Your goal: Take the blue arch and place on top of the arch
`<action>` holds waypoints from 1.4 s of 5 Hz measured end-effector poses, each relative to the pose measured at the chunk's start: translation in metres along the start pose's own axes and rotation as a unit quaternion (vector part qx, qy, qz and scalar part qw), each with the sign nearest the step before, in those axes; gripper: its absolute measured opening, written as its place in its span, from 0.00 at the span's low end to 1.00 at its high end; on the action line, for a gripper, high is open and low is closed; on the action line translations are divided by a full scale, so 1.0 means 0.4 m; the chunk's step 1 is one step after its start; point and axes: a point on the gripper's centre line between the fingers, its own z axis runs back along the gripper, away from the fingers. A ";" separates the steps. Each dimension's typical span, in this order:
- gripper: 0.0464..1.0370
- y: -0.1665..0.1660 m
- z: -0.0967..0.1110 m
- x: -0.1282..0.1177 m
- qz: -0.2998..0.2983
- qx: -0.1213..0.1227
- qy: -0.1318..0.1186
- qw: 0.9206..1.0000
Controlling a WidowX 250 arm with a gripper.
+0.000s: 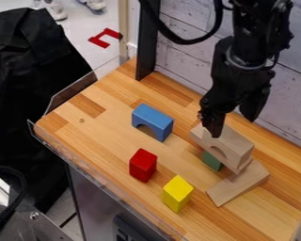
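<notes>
Gripper [233,127] parted and empty, near a wooden arch [236,145], blue arch [154,117] on the clear-walled tabletop [109,134]

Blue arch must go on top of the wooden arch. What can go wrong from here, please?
The pincer hangs close over the wooden arch, so a low sideways move might knock it.

The wooden arch sits on a pile, and the lowest wooden block lies at an angle to it, so the pile may topple when the blue arch is added.
</notes>
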 end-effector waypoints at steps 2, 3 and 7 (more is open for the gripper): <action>0.96 0.018 -0.029 0.043 0.028 0.009 0.007 1.000; 0.96 0.031 -0.030 0.099 0.049 0.009 0.000 0.999; 0.96 0.097 -0.078 0.250 0.156 0.045 0.002 0.987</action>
